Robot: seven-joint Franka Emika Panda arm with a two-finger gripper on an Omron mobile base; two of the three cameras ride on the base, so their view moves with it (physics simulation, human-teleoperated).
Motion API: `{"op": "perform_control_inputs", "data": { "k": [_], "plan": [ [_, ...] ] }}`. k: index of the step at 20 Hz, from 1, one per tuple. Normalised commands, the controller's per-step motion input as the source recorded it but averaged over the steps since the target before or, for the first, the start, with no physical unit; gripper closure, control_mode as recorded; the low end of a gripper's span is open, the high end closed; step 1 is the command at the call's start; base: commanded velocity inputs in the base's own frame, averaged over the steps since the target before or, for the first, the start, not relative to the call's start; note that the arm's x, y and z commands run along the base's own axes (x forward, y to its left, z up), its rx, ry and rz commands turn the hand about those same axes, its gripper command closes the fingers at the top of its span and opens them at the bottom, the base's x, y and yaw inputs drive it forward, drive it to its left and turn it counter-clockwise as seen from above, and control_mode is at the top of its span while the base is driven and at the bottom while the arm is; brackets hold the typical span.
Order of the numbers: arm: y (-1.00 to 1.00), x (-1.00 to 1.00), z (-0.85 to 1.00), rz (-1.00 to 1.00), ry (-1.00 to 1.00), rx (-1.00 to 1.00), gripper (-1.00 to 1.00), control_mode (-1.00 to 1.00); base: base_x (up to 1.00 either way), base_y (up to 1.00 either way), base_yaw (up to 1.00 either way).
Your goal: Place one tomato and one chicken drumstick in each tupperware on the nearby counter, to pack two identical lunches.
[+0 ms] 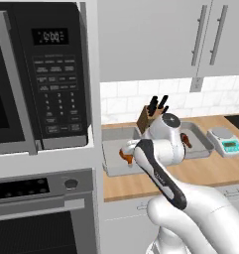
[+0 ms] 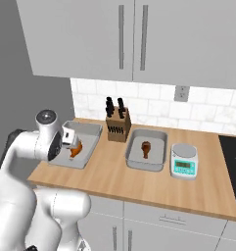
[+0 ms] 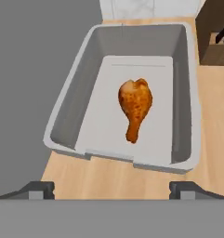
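Left of the knife block (image 2: pixel 118 123), the gripper (image 3: pixel 112 188) hangs released and empty above a tupperware (image 3: pixel 74 104) holding a drumstick (image 3: pixel 135 108).

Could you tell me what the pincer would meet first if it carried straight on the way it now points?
Probably the chicken drumstick lying in the left tupperware, or the floor beside it. The pincer stands open with nothing between; depth is uncertain.

Glossy white rounded arm (image 1: pixel 200 208) segments with dark joint bands
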Motion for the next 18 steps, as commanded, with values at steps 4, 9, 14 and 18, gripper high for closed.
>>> {"op": "perform_control_inputs", "data": {
  "k": [4, 9, 14, 18],
  "plan": [
    [-0.41, -0.99, 0.74, 0.00, -0.24, 0.00, -1.00, -1.00, 0.00, 0.00, 0.00],
    [-0.50, -0.99, 0.58, 0.00, -0.24, 0.00, -1.00, -1.00, 0.00, 0.00, 0.00],
    [-0.34, -0.93, 0.11, 0.00, -0.06, 0.00, -1.00, -1.00, 0.00, 0.00, 0.00],
    [0.00, -0.29, -0.49, 0.00, 0.09, -0.03, -1.00, -1.00, 0.00, 0.00, 0.00]
  ]
}}
